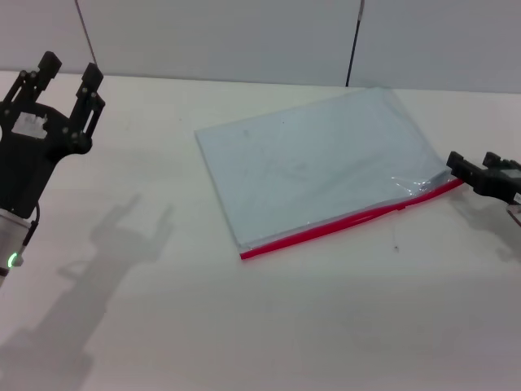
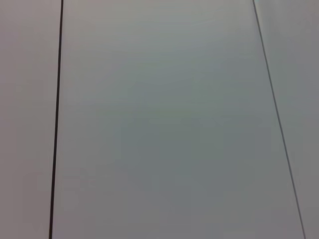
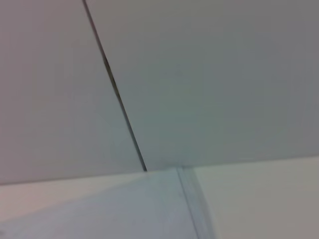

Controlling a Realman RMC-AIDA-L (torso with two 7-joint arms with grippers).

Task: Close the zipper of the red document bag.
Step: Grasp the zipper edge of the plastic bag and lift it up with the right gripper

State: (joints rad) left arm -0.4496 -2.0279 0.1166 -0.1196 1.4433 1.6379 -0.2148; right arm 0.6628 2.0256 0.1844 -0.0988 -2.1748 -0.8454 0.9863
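Observation:
The red document bag (image 1: 313, 167) lies flat in the middle of the white table, a pale blue-grey pouch set at an angle. Its zipper (image 1: 342, 222) runs as a bright red strip along the near long edge; I cannot make out the slider. The bag's near right corner is puckered up. My right gripper (image 1: 470, 161) sits low at that corner, at the right end of the zipper, open with nothing between its fingers. My left gripper (image 1: 72, 67) hangs raised at the far left, open and well clear of the bag. The right wrist view shows part of the bag (image 3: 99, 214).
The white table (image 1: 244, 326) stretches bare in front of and left of the bag. A pale wall (image 1: 244, 32) with dark vertical seams closes the back. The left wrist view shows only that wall (image 2: 159, 119).

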